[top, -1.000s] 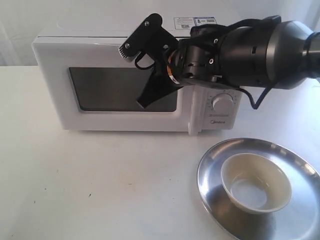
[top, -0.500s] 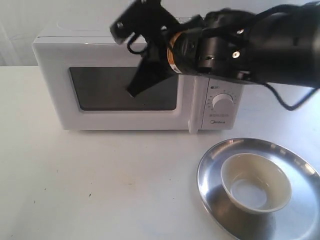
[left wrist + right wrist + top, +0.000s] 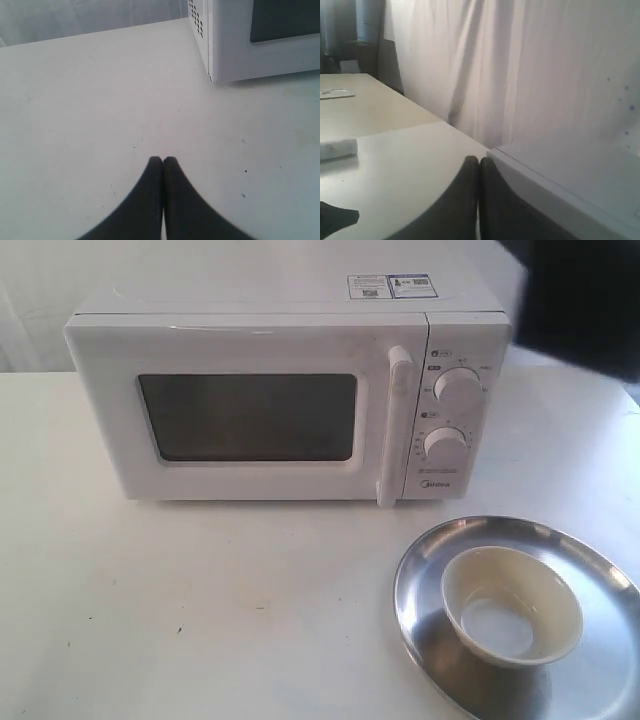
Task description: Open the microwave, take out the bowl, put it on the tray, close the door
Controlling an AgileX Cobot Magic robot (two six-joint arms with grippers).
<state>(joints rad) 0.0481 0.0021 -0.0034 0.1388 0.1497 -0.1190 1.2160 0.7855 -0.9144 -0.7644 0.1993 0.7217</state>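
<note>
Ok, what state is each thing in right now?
White microwave door with dark window: shut.
Round shiny steel tray: flat on the table.
Small cream-white bowl: upright, empty, sitting in that tray.
Left pincer: shut, empty, over bare table.
Right pincer: shut, empty.

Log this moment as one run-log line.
door: closed | bowl: sitting in tray | left gripper: shut, empty | right gripper: shut, empty | task: all steps appear done

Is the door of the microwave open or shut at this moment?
Shut. The door lies flush with the front of the microwave, its handle right beside the control panel; no gap shows.
</note>
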